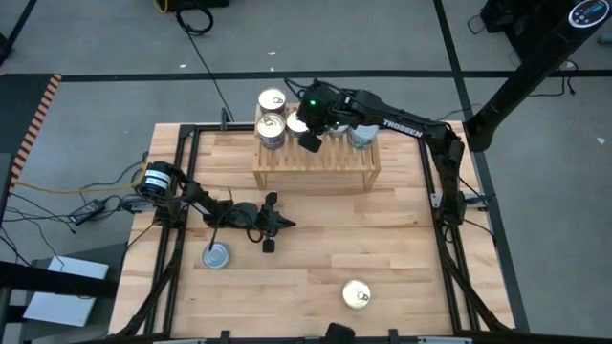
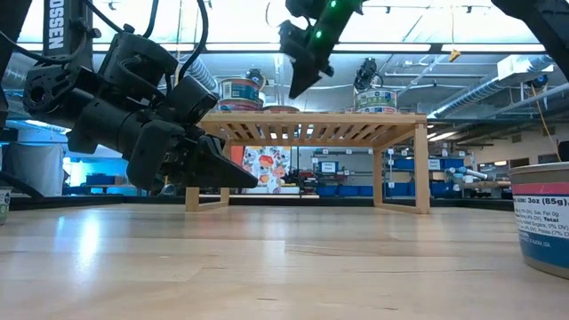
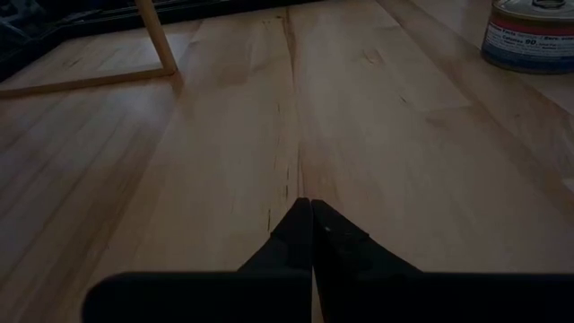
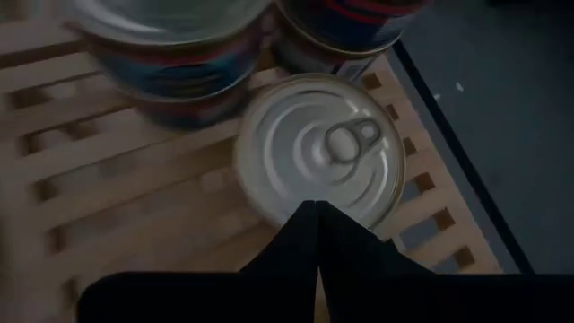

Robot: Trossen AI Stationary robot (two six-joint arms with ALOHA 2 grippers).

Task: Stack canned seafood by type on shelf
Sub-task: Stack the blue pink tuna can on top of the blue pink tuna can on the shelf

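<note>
Right gripper (image 1: 310, 139) hangs over the shelf (image 1: 316, 162), fingers pressed together with nothing between them, tips poised just above a lone gold-topped tin (image 4: 318, 152) (pull-tab up, sitting on the slats). Beside that tin, toward the shelf's left end, two stacks of tins (image 1: 272, 117) stand close together. A blue-grey tin (image 1: 362, 135) and at least one more sit near the shelf's right end.

Left gripper (image 1: 269, 224) lies low over the bare tabletop (image 1: 382, 239) in front of the shelf, fingers likewise clenched on nothing, tips close to the planks in its wrist view.

Two tins are on the table, off the shelf: a silver-topped tin (image 1: 217, 255) near the left arm, and a gold-topped one (image 1: 357, 294) toward the front edge, well apart from both grippers.
</note>
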